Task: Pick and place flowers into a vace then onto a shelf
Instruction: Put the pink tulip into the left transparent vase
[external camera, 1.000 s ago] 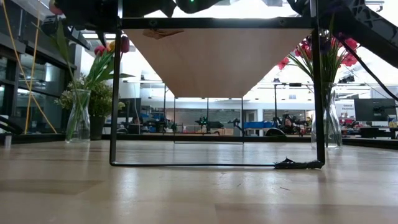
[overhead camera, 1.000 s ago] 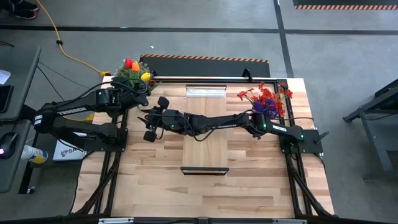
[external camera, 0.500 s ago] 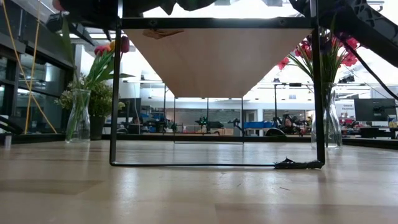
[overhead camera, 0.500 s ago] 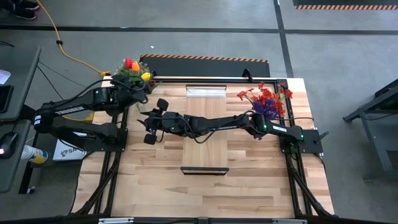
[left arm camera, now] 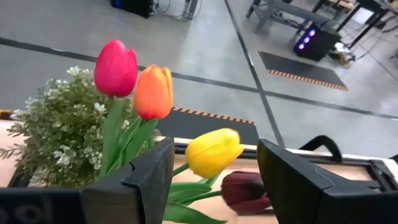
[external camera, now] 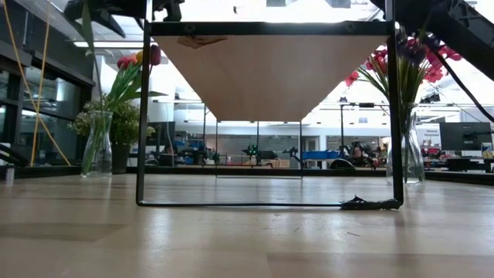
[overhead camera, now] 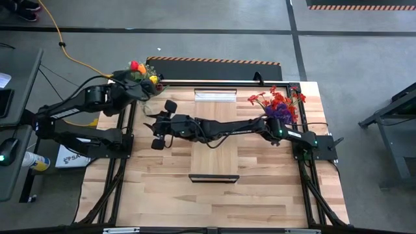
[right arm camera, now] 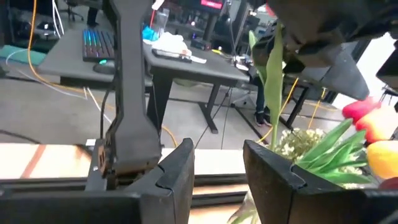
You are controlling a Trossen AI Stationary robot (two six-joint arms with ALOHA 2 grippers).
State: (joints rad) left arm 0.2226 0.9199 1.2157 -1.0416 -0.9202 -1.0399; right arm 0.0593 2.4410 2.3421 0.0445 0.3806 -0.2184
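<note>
At the table's far left corner, finds the flowers standing in a clear vase: red, orange and yellow heads up, a maroon one lower. Hangs the left gripper close over them, fingers apart, nothing visibly pinched. Could tip the vase or drag a stem out if swung carelessly among the crowded heads. Reaches the right gripper across the shelf, fingers slightly apart and empty; risks brushing the left arm. Shows a second vase of red and purple blooms at the far right corner. Has neither vase on the shelf yet.
</note>
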